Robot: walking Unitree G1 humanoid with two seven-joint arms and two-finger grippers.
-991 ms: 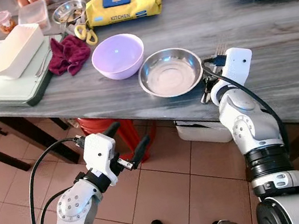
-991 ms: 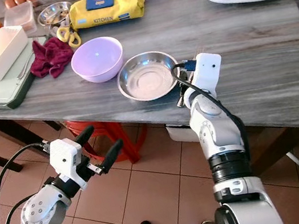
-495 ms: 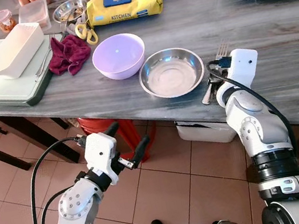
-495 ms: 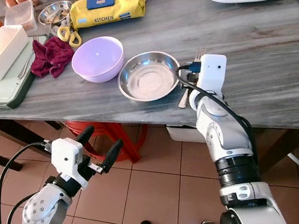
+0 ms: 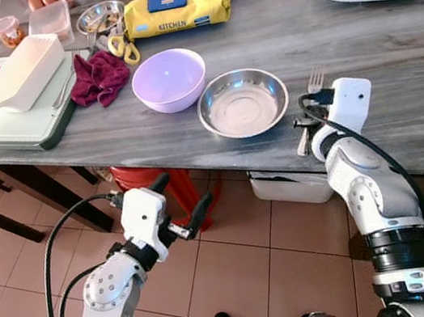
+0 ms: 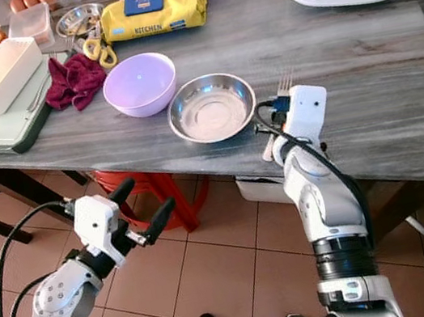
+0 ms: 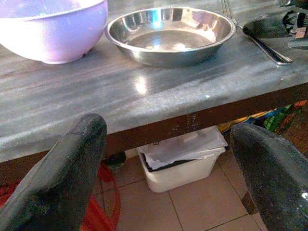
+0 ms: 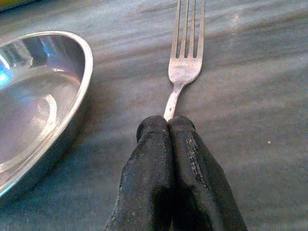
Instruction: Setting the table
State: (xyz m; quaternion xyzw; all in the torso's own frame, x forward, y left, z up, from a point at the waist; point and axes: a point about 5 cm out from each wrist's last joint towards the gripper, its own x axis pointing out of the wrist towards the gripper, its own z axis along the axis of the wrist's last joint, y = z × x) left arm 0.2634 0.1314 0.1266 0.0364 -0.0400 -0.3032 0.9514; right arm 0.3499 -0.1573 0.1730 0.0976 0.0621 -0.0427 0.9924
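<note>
Steel bowl (image 5: 242, 102) just left of fork (image 5: 310, 89); bare tabletop (image 5: 396, 85) right.

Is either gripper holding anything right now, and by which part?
The right gripper is shut on the fork, pinching its handle just behind the neck. The left gripper is open below the table edge, holding nothing.

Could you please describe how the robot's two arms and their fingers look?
Both arms are made of silver-grey rounded segments with a boxy white wrist block. The left gripper has two long black fingers with a rough, matte surface. Black cables loop along the left arm and run over the wrist of the right gripper, which also has a black ribbed joint ring.
</note>
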